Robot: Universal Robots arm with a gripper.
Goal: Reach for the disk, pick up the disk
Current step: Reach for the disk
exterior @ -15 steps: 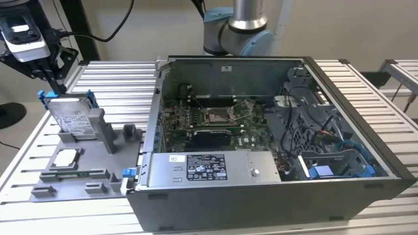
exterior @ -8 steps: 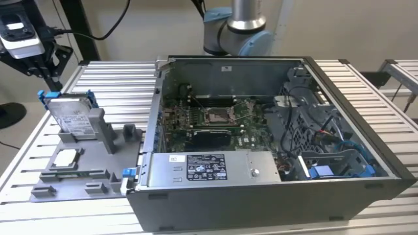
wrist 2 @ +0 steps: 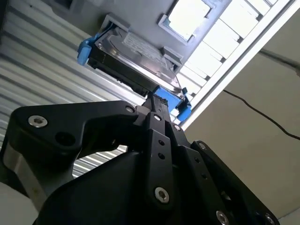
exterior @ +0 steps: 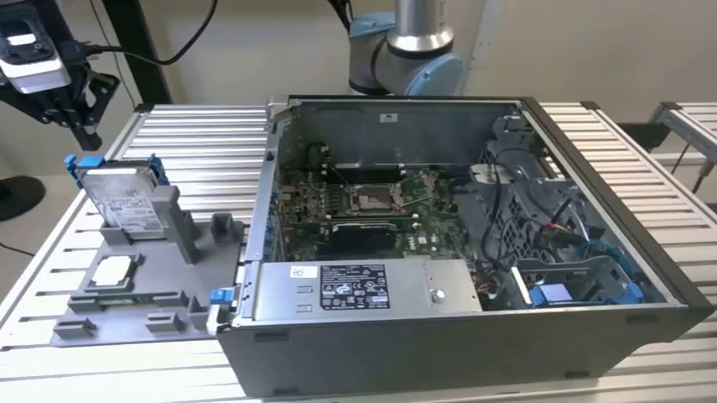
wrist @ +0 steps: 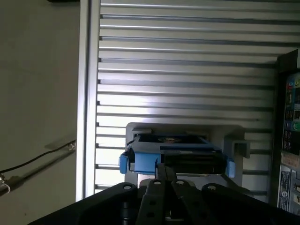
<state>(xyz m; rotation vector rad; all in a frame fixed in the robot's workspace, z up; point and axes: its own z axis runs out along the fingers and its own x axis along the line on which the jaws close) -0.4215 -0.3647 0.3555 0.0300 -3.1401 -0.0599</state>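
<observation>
Silver-grey metal, white label, a blue plastic bracket [exterior: 74, 162] along its edges: the flat rectangular disk [exterior: 121, 200] stands on edge, leaning back, in a grey plastic holder [exterior: 168, 252] on the ribbed aluminium desk [exterior: 191, 143]. It sits at the exterior view's left of the open grey computer case [exterior: 448, 336]. The black gripper [exterior: 86, 138] hangs just above the disk's top edge, fingers pressed together, gripping nothing. In both wrist views the closed tips point at the bracket.
</observation>
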